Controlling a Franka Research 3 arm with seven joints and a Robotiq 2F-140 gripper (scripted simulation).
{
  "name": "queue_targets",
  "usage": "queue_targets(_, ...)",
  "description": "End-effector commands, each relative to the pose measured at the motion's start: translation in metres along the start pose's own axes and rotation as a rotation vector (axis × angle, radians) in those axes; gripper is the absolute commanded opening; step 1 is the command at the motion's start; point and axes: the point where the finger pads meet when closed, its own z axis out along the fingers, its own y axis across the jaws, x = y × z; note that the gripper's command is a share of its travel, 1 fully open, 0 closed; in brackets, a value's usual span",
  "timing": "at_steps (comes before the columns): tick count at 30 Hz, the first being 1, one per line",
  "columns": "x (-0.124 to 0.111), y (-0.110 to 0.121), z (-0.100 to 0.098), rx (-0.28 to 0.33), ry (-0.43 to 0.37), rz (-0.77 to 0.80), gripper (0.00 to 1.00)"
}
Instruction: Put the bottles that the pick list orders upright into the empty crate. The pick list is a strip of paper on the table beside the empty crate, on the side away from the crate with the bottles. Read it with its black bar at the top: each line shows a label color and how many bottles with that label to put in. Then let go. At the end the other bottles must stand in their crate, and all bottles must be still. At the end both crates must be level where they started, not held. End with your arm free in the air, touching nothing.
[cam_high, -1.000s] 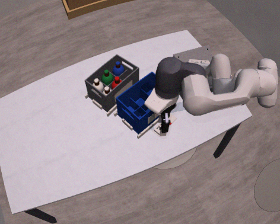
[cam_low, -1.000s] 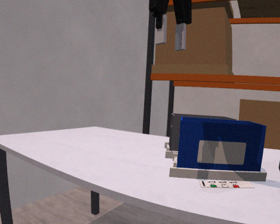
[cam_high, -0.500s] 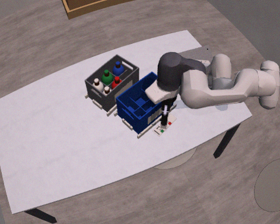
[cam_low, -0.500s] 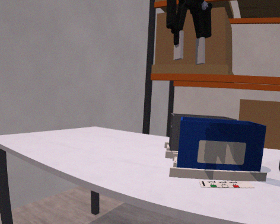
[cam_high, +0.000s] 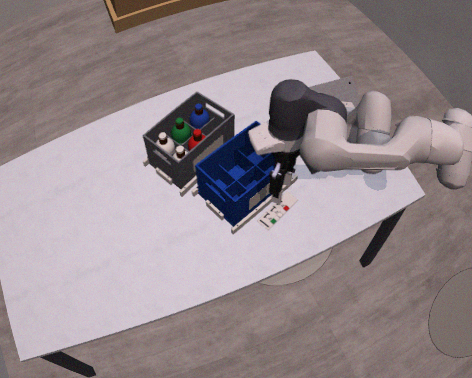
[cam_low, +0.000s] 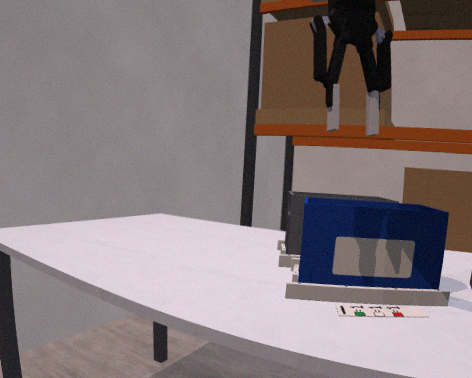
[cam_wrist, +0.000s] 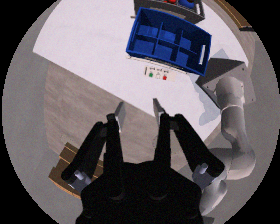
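The empty blue crate (cam_high: 235, 172) stands beside the grey crate (cam_high: 186, 142). The grey crate holds upright bottles with blue (cam_high: 199, 116), green (cam_high: 180, 131), red (cam_high: 196, 140) and white (cam_high: 164, 144) labels. The pick list (cam_high: 277, 211) lies on the table beside the blue crate, on the side away from the grey crate. It shows green, white and red marks (cam_low: 381, 311); the numbers are too small to read. My gripper (cam_low: 350, 120) hangs high above the pick list and the blue crate's edge, fingers partly apart with nothing between them. In the wrist view the fingers point down at the crates (cam_wrist: 168, 40).
A metal shelf rack (cam_low: 360, 131) with cardboard boxes stands behind the table. A wooden box (cam_high: 145, 10) lies on the floor past the table's far side. The arm's base (cam_high: 425, 145) stands at the table's right end.
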Motion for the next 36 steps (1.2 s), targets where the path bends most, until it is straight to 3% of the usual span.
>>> queue_targets(1,0.004,0.008,0.004,0.000,0.013,0.157,0.38)
queue_targets(30,0.034,0.124,0.067,0.016,-0.008,0.770,0.38)
queue_targets(36,0.035,0.126,0.068,0.018,-0.012,0.888,0.38)
